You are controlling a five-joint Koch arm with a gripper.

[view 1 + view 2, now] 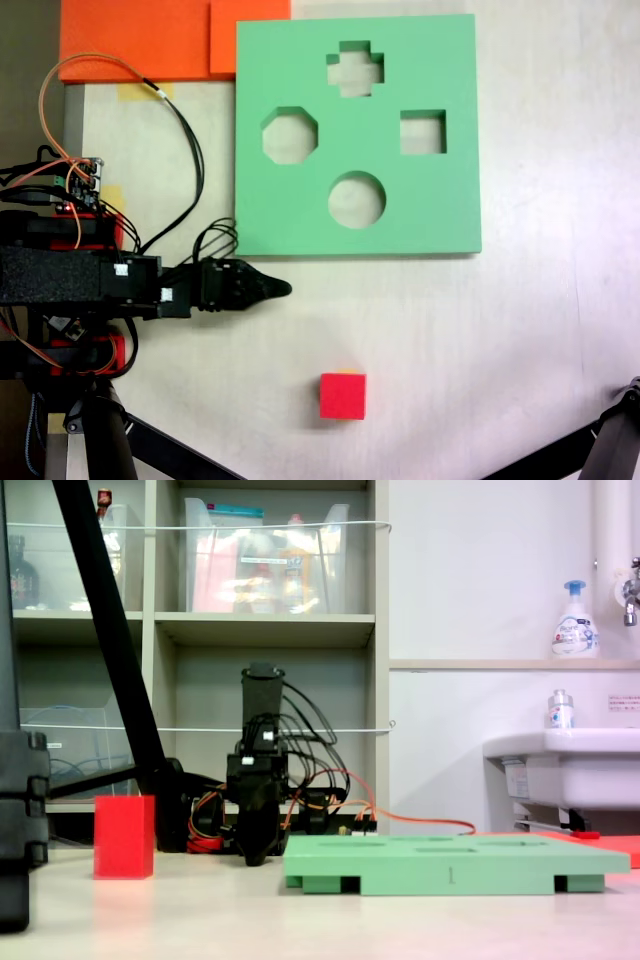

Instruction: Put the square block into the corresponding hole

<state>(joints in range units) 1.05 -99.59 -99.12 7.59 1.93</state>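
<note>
Red cube [343,396] is seen right of and below the gripper [283,289] in a fixed view, well apart; jaw state cannot be told; square cut-out [423,133] lies up-right

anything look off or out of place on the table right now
Nothing stands out. The red cube sits flat on the table, apart from the green foam board, which lies flat with its cut-outs empty, including the square one. The gripper rests low near the board's edge; whether its jaws are open cannot be told.
</note>
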